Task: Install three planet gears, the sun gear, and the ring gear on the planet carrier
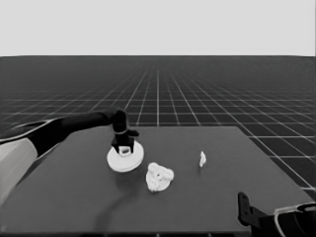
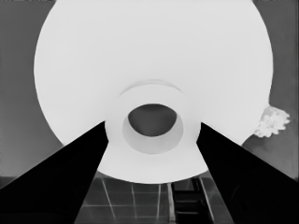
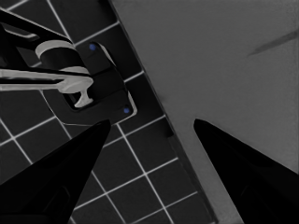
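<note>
My left gripper (image 1: 125, 148) reaches in from the left and is shut on the raised centre hub of the larger round part (image 1: 117, 161), the ring gear. In the left wrist view this disc (image 2: 140, 56) fills the picture, and the gripper (image 2: 153, 123) has one finger on each side of the hub. A dark shadow lies on the table just in front of the disc. To its right a lumpy white cluster of planet gears (image 1: 159, 177) sits on the table, also seen past the disc's rim (image 2: 272, 121). The smaller round part under them cannot be told apart.
A thin white piece (image 1: 202, 158) lies right of centre. My right gripper (image 1: 244, 207) waits at the lower right corner; its wrist view shows the gripper (image 3: 150, 122) over the table's edge (image 3: 154, 84), beside dark machinery (image 3: 88, 84) with blue lights.
</note>
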You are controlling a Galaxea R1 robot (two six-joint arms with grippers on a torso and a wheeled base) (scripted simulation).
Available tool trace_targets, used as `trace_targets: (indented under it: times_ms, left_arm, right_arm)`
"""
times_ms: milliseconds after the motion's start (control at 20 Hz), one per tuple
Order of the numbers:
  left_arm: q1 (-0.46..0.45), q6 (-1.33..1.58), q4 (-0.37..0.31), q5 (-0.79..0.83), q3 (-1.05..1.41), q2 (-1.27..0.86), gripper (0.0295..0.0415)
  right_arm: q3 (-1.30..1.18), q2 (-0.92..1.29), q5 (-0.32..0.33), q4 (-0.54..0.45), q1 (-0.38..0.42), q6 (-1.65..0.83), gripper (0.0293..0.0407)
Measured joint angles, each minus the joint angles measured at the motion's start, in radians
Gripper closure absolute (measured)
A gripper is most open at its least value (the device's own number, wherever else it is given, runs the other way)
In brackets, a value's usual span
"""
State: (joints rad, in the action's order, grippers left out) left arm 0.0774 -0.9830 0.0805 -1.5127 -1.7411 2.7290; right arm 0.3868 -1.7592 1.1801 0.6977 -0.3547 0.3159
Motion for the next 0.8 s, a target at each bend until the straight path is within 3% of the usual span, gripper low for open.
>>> trace_targets:
  times_ms: [100, 250, 600, 800]
  left_arm:
    - [0.001, 0.000, -0.002, -0.001, 0.000, 0.000, 0.0362]
    - [-0.038, -0.326, 0.050, -0.019, 0.075, 0.249, 0.0362]
    - [-0.048, -0.360, 0.061, -0.024, 0.009, 0.350, 0.0362]
    - [-0.133, -0.332, 0.142, 0.001, -0.038, 0.363, 0.0362]
  right_arm:
    - [0.000, 0.000, 0.000, 0.000, 0.000, 0.000, 0.0315]
    - [0.000, 0.000, 0.000, 0.000, 0.000, 0.000, 0.0315]
    - [0.000, 0.000, 0.000, 0.000, 0.000, 0.000, 0.0315]
    - [0.000, 0.000, 0.000, 0.000, 0.000, 0.000, 0.0315]
